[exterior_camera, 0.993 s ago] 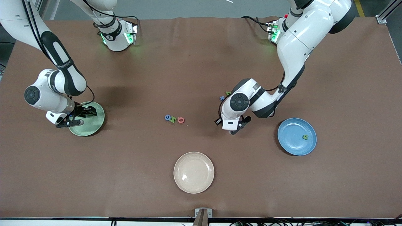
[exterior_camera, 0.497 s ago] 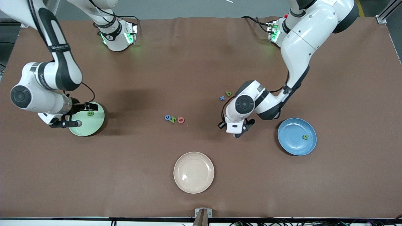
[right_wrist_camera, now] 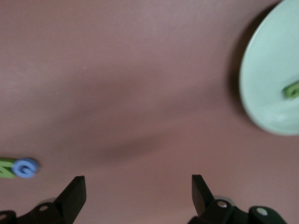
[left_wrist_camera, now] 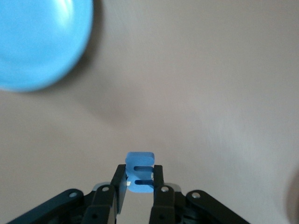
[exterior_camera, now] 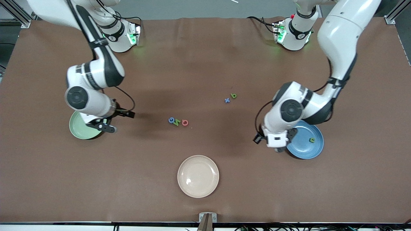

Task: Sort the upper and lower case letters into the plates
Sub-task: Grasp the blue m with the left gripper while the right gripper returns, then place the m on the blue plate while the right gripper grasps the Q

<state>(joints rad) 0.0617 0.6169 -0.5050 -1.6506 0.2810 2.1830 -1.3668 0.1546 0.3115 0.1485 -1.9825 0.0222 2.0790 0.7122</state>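
My left gripper (left_wrist_camera: 139, 181) is shut on a small blue letter (left_wrist_camera: 140, 168), likely an m, and hangs over the table beside the blue plate (exterior_camera: 306, 147). A green letter (exterior_camera: 311, 140) lies in that plate. My right gripper (exterior_camera: 121, 122) is open and holds nothing, over the table next to the mint green plate (exterior_camera: 77, 130), which the arm partly hides. A green letter (right_wrist_camera: 293, 89) lies in the mint plate (right_wrist_camera: 266, 84). On the table lie a blue G (exterior_camera: 171, 120), a green N (exterior_camera: 177, 122), a red G (exterior_camera: 185, 122), a blue x (exterior_camera: 227, 100) and a green b (exterior_camera: 233, 95).
A cream-beige plate (exterior_camera: 198, 176) sits near the front edge of the table, nearer the camera than the row of three letters. The blue plate (left_wrist_camera: 37, 42) shows in the left wrist view.
My right gripper let a green letter go in the mint plate, opened wide and swung toward the table's middle. My left gripper shut on the blue letter and carried it to the blue plate's edge.
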